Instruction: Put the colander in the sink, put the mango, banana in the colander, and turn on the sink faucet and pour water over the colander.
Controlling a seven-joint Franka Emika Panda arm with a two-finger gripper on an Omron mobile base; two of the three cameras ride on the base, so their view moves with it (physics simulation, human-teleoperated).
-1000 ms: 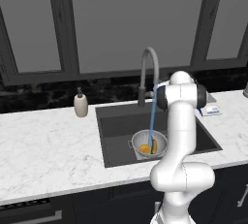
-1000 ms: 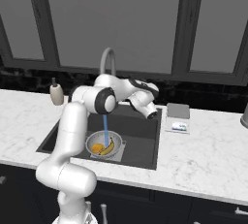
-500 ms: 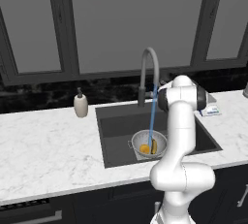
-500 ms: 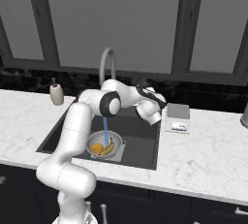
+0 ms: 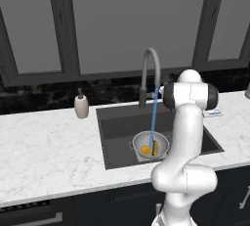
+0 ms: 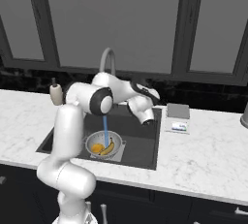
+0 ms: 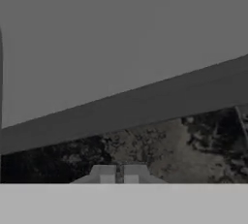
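The colander (image 5: 151, 144) (image 6: 104, 144) sits in the sink (image 5: 117, 122) (image 6: 140, 145). Inside it lie the orange mango (image 5: 145, 149) (image 6: 97, 147) and the yellow banana (image 5: 155, 147) (image 6: 111, 146). A blue stream of water falls from the sink faucet (image 5: 150, 68) (image 6: 107, 59) into the colander. My gripper (image 7: 118, 173) faces the back wall and the window, its fingertips (image 7: 104, 173) close together and holding nothing. In the right base view my hand hovers above the sink's right rear part, to the right of the faucet.
A beige soap dispenser (image 5: 81, 106) (image 6: 56, 93) stands left of the sink. On the counter to the right lie a grey square pad (image 6: 178, 110) and a small white item (image 6: 178, 127). Dark backsplash and windows close off the back.
My hand has shifted a little over the sink's right side, staying near the faucet. Water runs into the colander in all frames; fruit and colander have not moved.
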